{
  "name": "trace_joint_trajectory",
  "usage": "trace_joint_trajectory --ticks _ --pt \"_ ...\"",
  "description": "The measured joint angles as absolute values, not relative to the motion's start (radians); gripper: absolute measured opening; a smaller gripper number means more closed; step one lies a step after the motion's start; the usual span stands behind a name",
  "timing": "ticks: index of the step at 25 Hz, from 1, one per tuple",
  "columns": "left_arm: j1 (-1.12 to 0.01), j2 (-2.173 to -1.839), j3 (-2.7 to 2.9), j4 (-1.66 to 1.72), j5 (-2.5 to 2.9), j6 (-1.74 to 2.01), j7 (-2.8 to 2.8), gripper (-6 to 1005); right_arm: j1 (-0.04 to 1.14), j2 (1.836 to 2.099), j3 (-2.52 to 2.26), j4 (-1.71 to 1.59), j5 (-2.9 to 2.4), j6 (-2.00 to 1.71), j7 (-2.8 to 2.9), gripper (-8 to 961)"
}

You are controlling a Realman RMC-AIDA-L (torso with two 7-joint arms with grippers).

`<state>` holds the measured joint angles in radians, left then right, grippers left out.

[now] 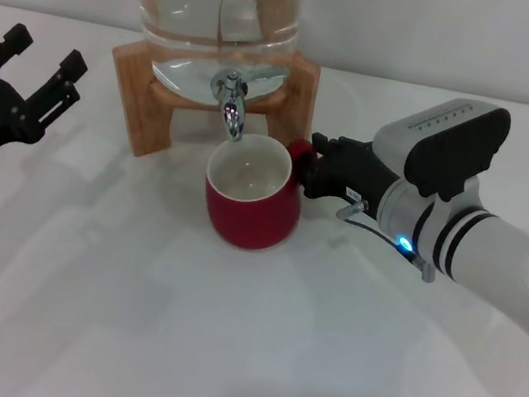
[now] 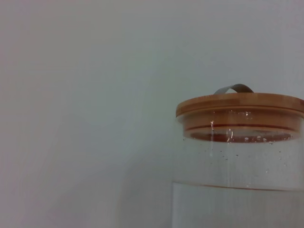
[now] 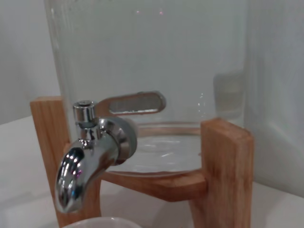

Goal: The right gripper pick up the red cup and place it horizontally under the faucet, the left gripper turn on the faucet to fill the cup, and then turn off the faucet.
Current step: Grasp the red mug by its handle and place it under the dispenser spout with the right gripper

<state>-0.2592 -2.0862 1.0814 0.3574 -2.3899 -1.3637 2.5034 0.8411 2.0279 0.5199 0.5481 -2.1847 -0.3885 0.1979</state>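
Observation:
The red cup (image 1: 251, 207) stands upright on the white table, its off-white mouth right below the faucet (image 1: 230, 102). My right gripper (image 1: 315, 171) reaches in from the right and is shut on the cup's red handle. The chrome faucet (image 3: 90, 152) also fills the right wrist view, spout down, with a sliver of the cup's rim (image 3: 102, 222) beneath it. No water is running. My left gripper (image 1: 34, 66) is open and empty at the table's left, well clear of the dispenser.
The glass dispenser (image 1: 214, 9) holds water and sits on a wooden stand (image 1: 141, 88) at the back centre. Its wooden lid (image 2: 240, 107) shows in the left wrist view. The white table (image 1: 172, 335) stretches out in front.

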Motion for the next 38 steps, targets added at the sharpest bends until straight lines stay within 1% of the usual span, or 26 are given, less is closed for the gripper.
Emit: trace_joint_trajectory --ticks 8,38 --pt "-0.261 -2.086 1.081 0.357 -2.390 -1.364 2.503 761 0.859 2.028 0.520 0.557 -2.187 -0.366 0.198 295" --pt "-0.261 -2.086 1.081 0.354 -2.390 -1.364 2.504 761 0.856 2.028 0.509 0.568 -2.164 -0.368 0.198 299"
